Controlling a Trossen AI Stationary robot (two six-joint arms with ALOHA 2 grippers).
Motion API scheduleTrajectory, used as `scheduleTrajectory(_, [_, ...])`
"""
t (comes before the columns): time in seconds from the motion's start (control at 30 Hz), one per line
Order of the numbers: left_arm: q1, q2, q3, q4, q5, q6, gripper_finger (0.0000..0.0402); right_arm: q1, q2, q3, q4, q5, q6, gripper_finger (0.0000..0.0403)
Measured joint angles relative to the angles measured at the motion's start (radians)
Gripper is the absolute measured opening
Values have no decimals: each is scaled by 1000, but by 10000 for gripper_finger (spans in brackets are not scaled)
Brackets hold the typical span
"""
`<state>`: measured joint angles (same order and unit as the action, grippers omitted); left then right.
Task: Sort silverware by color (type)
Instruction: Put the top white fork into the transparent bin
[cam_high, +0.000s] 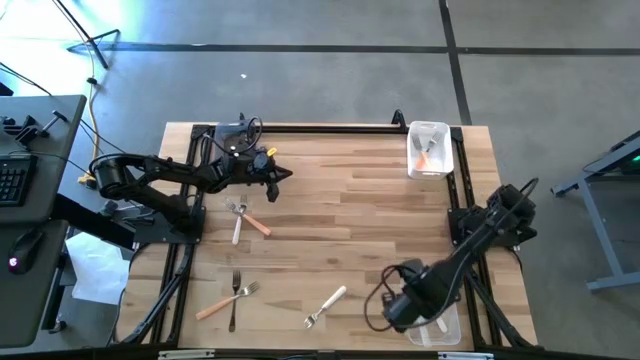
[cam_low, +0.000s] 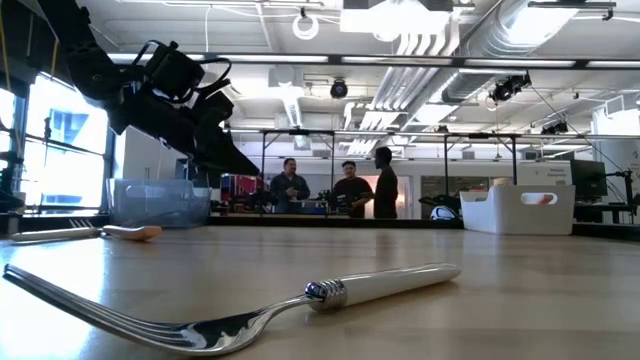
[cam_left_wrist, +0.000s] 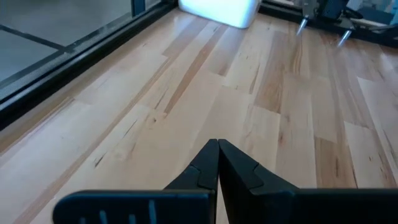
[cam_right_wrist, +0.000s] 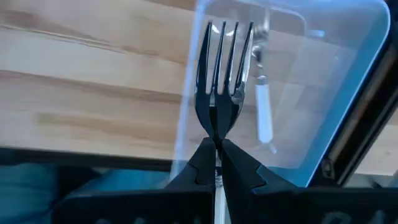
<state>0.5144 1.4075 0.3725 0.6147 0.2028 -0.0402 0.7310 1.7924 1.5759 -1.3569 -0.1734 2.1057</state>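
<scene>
Right gripper (cam_right_wrist: 216, 146) jaws pinching a fork (cam_right_wrist: 224, 81) over the clear bin (cam_right_wrist: 348, 74); left gripper (cam_left_wrist: 217, 149) jaws pressed together, holding nothing.

A pale wooden plank desk (cam_high: 350, 210) fills the middle. The left arm's dark hand (cam_high: 283, 175) hangs over the desk's far left part, its fingers pressed together. Near it lie a white-handled metal fork (cam_high: 238, 222) crossed with a salmon-orange-handled fork (cam_high: 255, 224). Closer to the near edge, another salmon-orange-handled fork (cam_high: 226, 301) crosses a dark-handled fork (cam_high: 233, 301); a second white-handled fork (cam_high: 326, 305) lies apart. The right arm's hand (cam_high: 398, 312) sits at the near right, beside a clear plastic bin (cam_high: 445, 327). A white plastic bin (cam_high: 430, 150) stands at the far right corner, holding something orange.
</scene>
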Motion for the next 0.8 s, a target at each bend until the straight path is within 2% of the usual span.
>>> scheduleTrajectory(0.17, [0, 0, 0, 21, 0, 0, 0, 32, 0, -109, 46, 1, -2, 0])
scheduleTrajectory(0.37, [0, 0, 0, 35, 0, 0, 0, 14, 1, -213, 60, 5, -126, 0])
scheduleTrajectory(0.67, [0, 0, 0, 35, 0, 0, 0, 16, 0, -357, 303, -25, -179, 0])
scheduleTrajectory(0.8, [0, 0, 0, 34, 0, 0, 0, 16, 0, -398, 343, -55, -198, 0])
